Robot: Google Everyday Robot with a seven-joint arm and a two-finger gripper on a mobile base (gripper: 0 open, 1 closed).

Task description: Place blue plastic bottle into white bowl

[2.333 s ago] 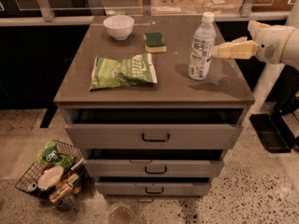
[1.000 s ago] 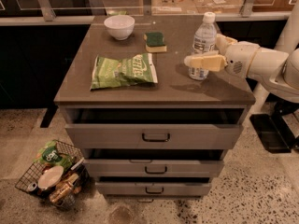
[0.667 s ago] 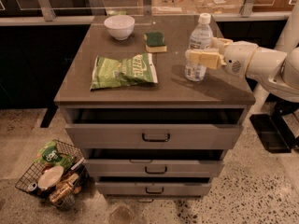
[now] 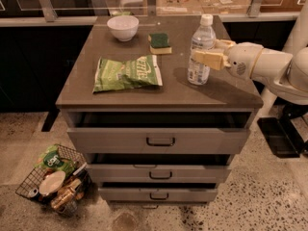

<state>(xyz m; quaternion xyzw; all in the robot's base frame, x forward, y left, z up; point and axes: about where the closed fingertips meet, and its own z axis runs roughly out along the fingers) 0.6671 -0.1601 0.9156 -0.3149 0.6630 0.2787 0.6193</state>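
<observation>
The blue plastic bottle [image 4: 200,42], clear with a white cap and a white label, stands upright on the right side of the cabinet top [image 4: 159,93]. My gripper [image 4: 207,51] reaches in from the right at label height. Its cream fingers [image 4: 210,59] sit on the near and far sides of the bottle, closed against it. The bottle's base rests on the cabinet top. The white bowl [image 4: 122,27] stands empty at the back left, well apart from the bottle.
A green chip bag [image 4: 127,73] lies flat at centre left. A green sponge [image 4: 159,42] sits between the bowl and the bottle. The top drawer [image 4: 159,139] is pulled slightly open. A wire basket [image 4: 50,179] of items stands on the floor at the left.
My gripper came in from the right and closed its fingers around the bottle. The bottle has shifted a little to the left and still stands on the cabinet.
</observation>
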